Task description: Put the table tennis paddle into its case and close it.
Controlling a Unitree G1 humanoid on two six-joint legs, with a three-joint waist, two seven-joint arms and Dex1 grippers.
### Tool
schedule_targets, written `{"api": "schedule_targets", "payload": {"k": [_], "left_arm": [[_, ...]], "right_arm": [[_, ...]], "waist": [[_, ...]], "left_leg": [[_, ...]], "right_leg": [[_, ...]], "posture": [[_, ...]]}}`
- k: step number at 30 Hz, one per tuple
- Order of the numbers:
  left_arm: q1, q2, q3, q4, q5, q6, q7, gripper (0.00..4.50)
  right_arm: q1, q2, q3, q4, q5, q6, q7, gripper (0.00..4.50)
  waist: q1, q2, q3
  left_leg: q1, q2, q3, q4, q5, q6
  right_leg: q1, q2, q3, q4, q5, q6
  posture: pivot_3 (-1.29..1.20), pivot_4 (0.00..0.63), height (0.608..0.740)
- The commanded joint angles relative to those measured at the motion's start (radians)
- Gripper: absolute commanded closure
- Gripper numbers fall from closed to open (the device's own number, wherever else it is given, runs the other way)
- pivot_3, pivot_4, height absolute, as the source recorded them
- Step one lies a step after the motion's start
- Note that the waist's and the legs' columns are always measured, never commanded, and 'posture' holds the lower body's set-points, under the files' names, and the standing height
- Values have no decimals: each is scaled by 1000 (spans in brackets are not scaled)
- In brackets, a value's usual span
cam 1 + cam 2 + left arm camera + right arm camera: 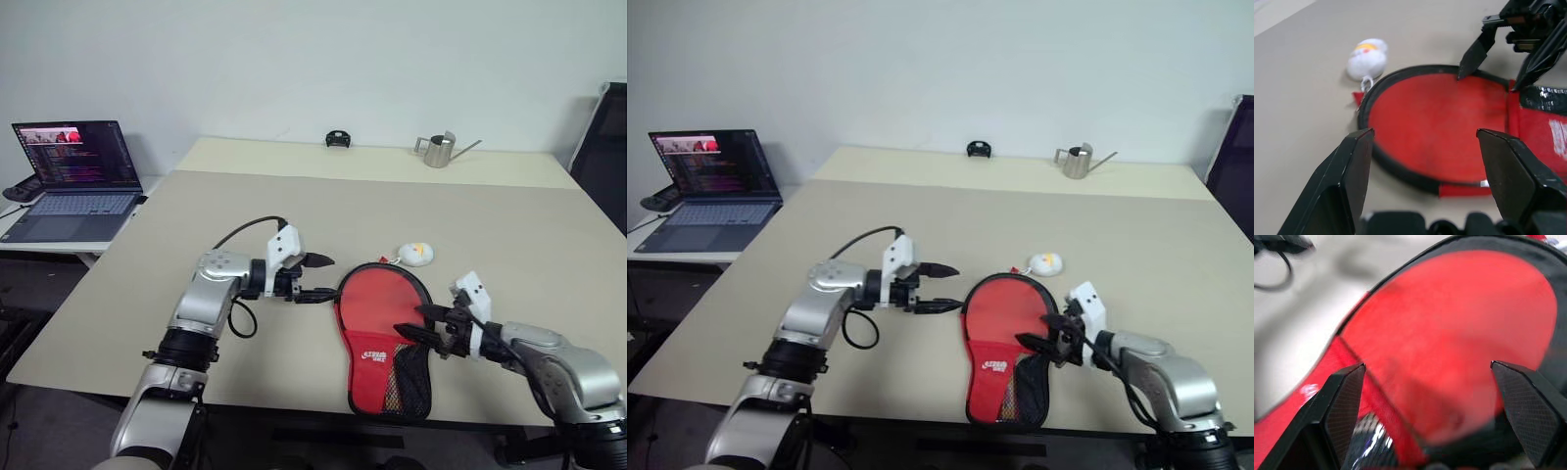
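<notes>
The case (380,328) lies flat near the table's front edge, red side up, its black mesh pocket and white logo toward me. A black zip band runs round its round end, where a small white charm (415,253) hangs. The table tennis paddle is hidden. My left gripper (333,277) stands open just left of the case's round end, pointing at it, apart from it. My right gripper (409,321) is open over the case's right edge, fingers pointing left. The left wrist view shows the round end (1435,122), the charm (1367,58) and the right gripper's fingers (1474,54) beyond.
An open laptop (78,176) sits on a side desk at the far left. A metal watering can (443,149) and a small black object (338,138) stand at the table's far edge. A black chair (602,147) is at the right.
</notes>
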Motion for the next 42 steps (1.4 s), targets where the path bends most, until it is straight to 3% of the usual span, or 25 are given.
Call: {"api": "schedule_targets", "payload": {"k": [1,5,14,23,26,34,42], "left_arm": [[-21,-25,-42,-52,-21,1,19,879],[-67,-56,-85,23,5,-7,52,879],[-117,-127,-173,300,78,-156,90,879],[-142,-171,-193,385,104,-229,98,879],[-150,-178,-190,386,102,-230,101,31],[-140,-176,-234,443,157,-296,110,31],[-115,-182,-234,505,146,-334,90,31]], "right_arm": [[-62,7,-146,-40,163,98,-34,0],[-117,13,-258,-14,265,144,-100,0],[-129,-6,-299,33,263,106,-186,0],[-158,-29,-258,69,235,70,-187,0],[-168,-36,-252,81,237,62,-186,0],[-181,-39,-201,99,196,21,-193,0],[-302,-39,-102,252,29,-110,-202,0]], "waist": [[-2,2,1],[-6,2,2],[-6,2,3],[-5,2,3],[-5,2,3],[-5,3,2],[-6,4,1]], "left_leg": [[0,0,0,0,0,0],[-1,0,0,0,0,0],[-5,0,2,0,-1,1],[-7,0,2,0,0,2],[-7,0,2,0,0,2],[-7,0,2,1,0,2],[-6,0,2,2,0,2]], "right_leg": [[0,1,0,-1,0,0],[-1,1,1,-3,0,0],[-3,1,1,-4,0,0],[-5,1,1,-3,0,0],[-5,1,1,-3,0,0],[-5,1,1,-3,0,0],[-4,2,1,-1,0,0]], "posture": [[0,150,740],[0,150,740],[0,150,740],[0,150,740],[0,150,740],[0,150,740],[0,150,740]]}}
